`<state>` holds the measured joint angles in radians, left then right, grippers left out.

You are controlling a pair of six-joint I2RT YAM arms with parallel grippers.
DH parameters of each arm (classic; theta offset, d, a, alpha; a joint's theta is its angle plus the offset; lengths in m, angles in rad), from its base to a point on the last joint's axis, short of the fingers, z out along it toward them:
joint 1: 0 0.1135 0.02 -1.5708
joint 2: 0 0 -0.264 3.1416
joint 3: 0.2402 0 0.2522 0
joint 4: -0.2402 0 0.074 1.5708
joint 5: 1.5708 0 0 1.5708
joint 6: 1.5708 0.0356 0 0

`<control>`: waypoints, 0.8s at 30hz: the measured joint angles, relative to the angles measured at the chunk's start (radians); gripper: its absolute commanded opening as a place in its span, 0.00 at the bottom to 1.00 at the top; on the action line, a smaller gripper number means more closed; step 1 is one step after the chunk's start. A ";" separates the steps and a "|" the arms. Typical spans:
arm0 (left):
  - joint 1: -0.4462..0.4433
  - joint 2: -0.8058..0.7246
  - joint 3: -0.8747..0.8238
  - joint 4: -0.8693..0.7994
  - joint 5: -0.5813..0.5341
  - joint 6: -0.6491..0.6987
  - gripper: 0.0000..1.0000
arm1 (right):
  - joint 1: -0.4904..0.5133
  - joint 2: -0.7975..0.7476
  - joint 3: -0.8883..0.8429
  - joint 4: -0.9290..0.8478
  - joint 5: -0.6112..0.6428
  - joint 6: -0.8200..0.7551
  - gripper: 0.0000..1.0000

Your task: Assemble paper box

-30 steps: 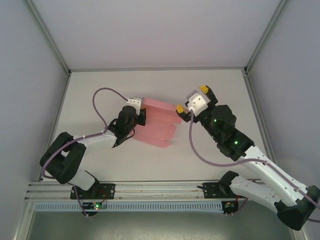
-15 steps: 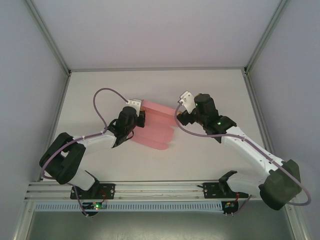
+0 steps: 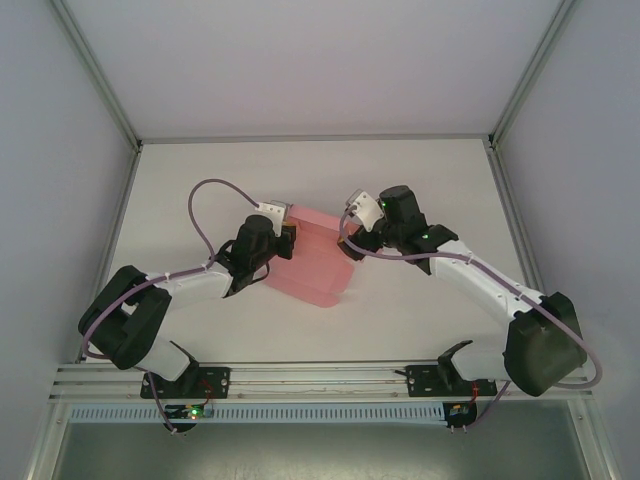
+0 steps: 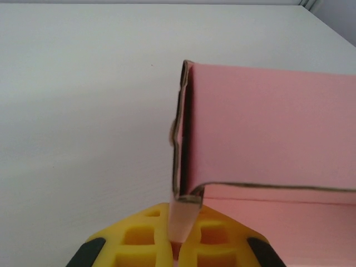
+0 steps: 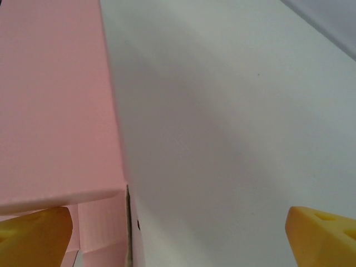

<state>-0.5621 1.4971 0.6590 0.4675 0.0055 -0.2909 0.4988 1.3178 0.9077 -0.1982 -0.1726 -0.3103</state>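
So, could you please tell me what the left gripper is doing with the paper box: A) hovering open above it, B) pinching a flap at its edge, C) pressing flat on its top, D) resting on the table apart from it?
B: in the left wrist view the left gripper is shut on a narrow flap of the paper box.

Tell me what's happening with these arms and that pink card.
Two robot arms are working a pink paper box on the table. The left gripper is shut on a flap at its left end, holding a folded panel up. The right gripper is open at the right end, close against the card's edge. The box is only partly formed.
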 measured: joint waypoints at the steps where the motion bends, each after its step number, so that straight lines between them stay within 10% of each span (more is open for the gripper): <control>1: 0.001 0.000 0.000 0.001 0.002 -0.003 0.00 | 0.000 0.000 -0.001 0.019 0.003 0.006 0.98; 24: 0.001 0.000 0.011 0.054 0.027 -0.121 0.00 | 0.159 -0.087 -0.195 0.546 0.563 0.158 0.98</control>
<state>-0.5613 1.4971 0.6704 0.5217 0.0330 -0.4114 0.6582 1.2308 0.7128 0.3481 0.3901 -0.1528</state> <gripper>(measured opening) 0.076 0.983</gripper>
